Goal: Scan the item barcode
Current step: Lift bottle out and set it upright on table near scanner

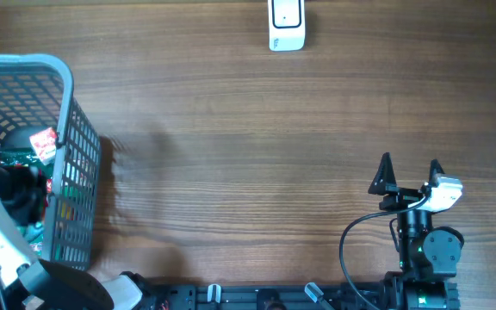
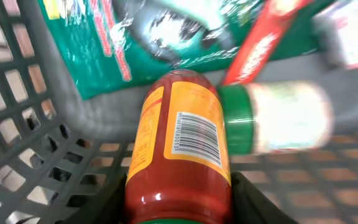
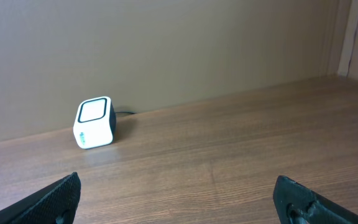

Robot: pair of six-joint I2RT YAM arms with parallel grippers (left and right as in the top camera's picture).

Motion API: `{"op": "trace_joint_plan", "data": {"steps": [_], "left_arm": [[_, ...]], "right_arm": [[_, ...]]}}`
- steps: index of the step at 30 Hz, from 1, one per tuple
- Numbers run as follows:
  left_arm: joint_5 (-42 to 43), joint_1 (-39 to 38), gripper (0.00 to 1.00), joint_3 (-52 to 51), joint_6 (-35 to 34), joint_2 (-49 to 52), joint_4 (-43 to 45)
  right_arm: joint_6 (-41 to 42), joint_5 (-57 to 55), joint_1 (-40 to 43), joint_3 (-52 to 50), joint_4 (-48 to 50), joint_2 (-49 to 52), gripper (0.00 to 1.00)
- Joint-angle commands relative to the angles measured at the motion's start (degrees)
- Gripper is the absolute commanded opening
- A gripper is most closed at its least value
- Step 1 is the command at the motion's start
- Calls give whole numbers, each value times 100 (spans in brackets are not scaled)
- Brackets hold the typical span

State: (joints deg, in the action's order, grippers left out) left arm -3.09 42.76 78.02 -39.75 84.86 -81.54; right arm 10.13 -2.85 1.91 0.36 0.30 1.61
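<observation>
Brown wooden tabletop (image 1: 231, 146) fills the room's view, with a grey plastic mesh basket (image 1: 69, 112) at its left end. Down inside the basket, the left gripper (image 2: 179, 196) presses its dark fingers against both sides of a red sauce bottle with an orange barcode label (image 2: 182, 124). The right gripper (image 1: 410, 165) hangs spread wide and empty, well apart from the white cube scanner (image 1: 286, 24).

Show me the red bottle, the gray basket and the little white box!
red bottle (image 2: 188, 140): left wrist view, on its barcode.
gray basket (image 1: 74, 172): overhead view, on its mesh side wall.
little white box (image 1: 287, 36): overhead view, on its white shell.
</observation>
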Motion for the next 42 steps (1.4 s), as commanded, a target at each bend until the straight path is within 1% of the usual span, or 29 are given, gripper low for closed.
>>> {"op": "trace_joint_plan", "data": {"steps": [1,5,10,14,15,18,19,22,24,26,29,32,35,37,39,42], "left_arm": [[37,7,40,1222,33,-48,-326],[601,7,40,2367,33,-55,-662],[1705,-168,41,3560,31,-269,-590],[2328,-807,43,3875,26,-584,-249],[2369,-1154,43,3875,-7,-710,-81],[2363,-2009,43,3875,-103,-883,136],[2358,-2374,41,3875,-103,-907,181],[2072,-3397,39,3864,-101,-879,151],[1556,-4343,39,3862,-101,-774,11],[1198,-4916,39,3860,-101,-654,-107],[450,-6017,39,3845,-98,-254,-374],[131,-6614,39,3845,-96,179,-520],[101,-7099,39,3845,59,758,-584],[101,-7316,39,3845,81,1108,-595],[107,-7558,39,3845,310,1574,-566],[107,-7827,39,3845,387,2214,-529]], "right_arm": [[-109,-87,-33,0,31,13,100],[-109,-87,-33,0,31,13,100],[-111,-87,-33,0,31,13,100],[-109,-87,-33,0,31,13,100],[-109,-87,-33,0,31,13,100],[-109,-87,-33,0,31,13,100],[-109,-87,-33,0,31,13,100],[-109,-87,-33,0,31,13,100],[-109,-85,-33,0,31,13,100],[-109,-87,-33,0,31,13,100],[-109,-87,-33,0,31,13,100],[-107,-87,-33,0,31,13,100],[-109,-87,-33,0,31,13,100],[-111,-87,-33,0,31,13,100],[-109,-87,-33,0,31,13,100],[-109,-87,-33,0,31,13,100]]}}
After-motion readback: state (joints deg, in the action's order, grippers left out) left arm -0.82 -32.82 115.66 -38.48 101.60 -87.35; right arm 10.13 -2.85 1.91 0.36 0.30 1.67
